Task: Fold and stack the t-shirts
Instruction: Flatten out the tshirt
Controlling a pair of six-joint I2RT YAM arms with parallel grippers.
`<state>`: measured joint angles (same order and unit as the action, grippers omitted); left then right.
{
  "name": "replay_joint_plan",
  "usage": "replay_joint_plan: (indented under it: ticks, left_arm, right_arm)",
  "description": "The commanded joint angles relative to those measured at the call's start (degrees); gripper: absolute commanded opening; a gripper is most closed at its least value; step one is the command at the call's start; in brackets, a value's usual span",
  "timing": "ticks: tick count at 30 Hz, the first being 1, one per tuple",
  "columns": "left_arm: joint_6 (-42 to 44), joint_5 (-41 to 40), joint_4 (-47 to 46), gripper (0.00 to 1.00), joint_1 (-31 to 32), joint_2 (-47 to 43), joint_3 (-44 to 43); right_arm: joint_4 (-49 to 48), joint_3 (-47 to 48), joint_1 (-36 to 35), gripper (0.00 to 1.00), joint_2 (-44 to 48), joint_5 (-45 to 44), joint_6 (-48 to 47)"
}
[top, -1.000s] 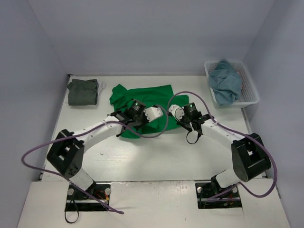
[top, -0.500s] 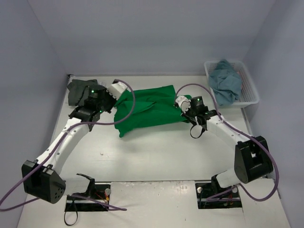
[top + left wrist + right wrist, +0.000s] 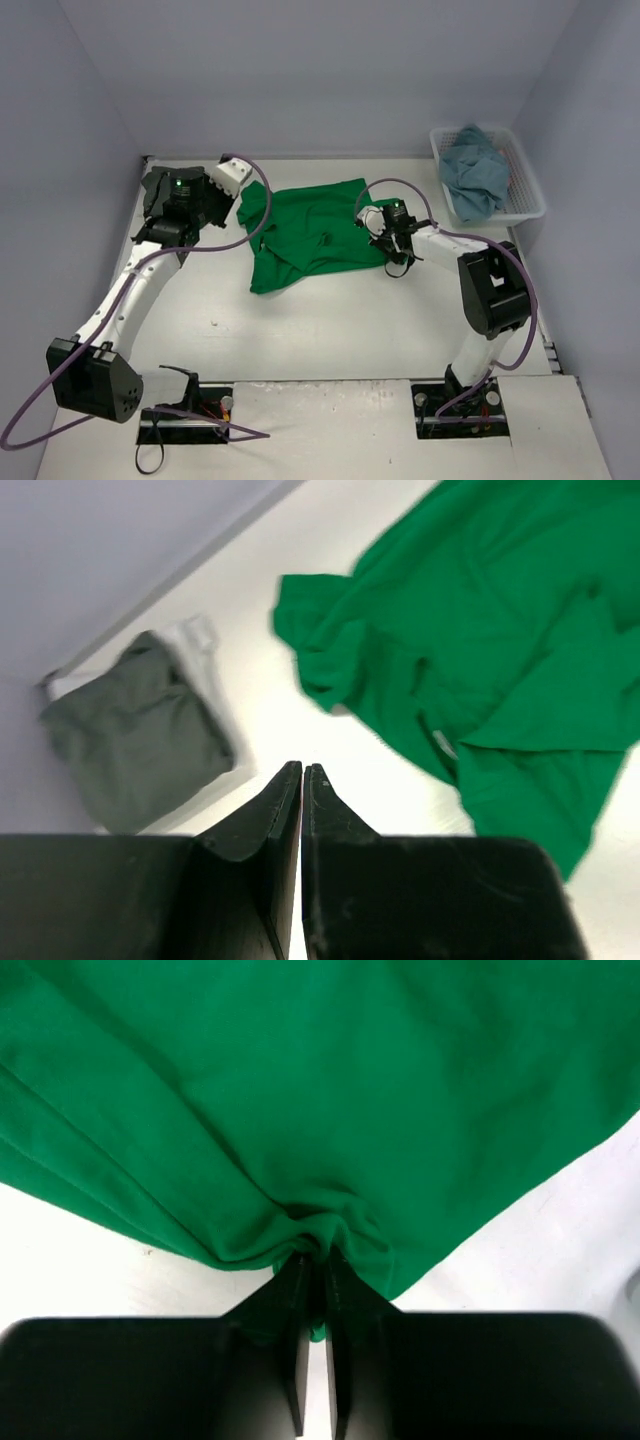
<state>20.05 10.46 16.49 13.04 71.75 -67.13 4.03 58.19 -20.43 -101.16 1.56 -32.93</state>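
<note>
Middle: we see the spread shirt (image 3: pixel 310 232) on the table (image 3: pixel 330 320).
Far left: folded shirt (image 3: pixel 135 730).
Far right: crumpled shirt (image 3: pixel 474 176) in basket (image 3: pixel 525 187).

The left pincer (image 3: pixel 302 768) has swung off the green t-shirt (image 3: pixel 315 230) toward the far left. The shirt now lies spread wider.

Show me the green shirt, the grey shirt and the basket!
green shirt (image 3: pixel 315 235), top view, middle of the spread cloth
grey shirt (image 3: pixel 140 735), left wrist view, middle of the folded bundle
basket (image 3: pixel 527 185), top view, its right wall
</note>
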Motion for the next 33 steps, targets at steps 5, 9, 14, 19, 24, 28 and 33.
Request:
replay_joint_plan:
  ticks: [5, 9, 14, 19, 24, 28, 33]
  left_arm:
    - [-2.4, 13.6, -2.2, 0.21, 2.5, 7.5, -1.6]
    - [0.0, 14.2, -2.9, 0.35, 7.7, 11.7, -1.1]
    - [2.7, 12.9, -3.0, 0.46, 16.1, 16.5, 0.2]
    - [5.5, 9.3, -4.1, 0.48, 21.3, 20.2, 0.9]
    - [10.9, 0.6, -6.6, 0.49, 24.8, 23.1, 3.5]
    - [14.7, -3.9, -8.1, 0.49, 24.9, 24.3, 5.3]
    - [16.8, -7.1, -10.2, 0.49, 24.8, 25.5, 6.8]
  right_arm:
    - [-0.7, 1.5, -0.5, 0.0, 1.3, 1.1, 0.3]
    - [-1.4, 0.3, -0.3, 0.0, 2.2, 0.8, -0.1]
    - [-1.5, 0.2, -0.2, 0.0, 2.4, 1.2, 0.2]
    - [-1.4, -0.4, -0.2, 0.0, 3.2, 1.6, 0.1]
    - [-1.4, -1.2, -0.2, 0.0, 4.0, 2.0, 0.1]
    - [-1.5, -1.5, -0.1, 0.0, 4.4, 2.4, 0.1]
    - [-1.5, -1.6, -0.1, 0.0, 4.5, 2.7, 0.1]
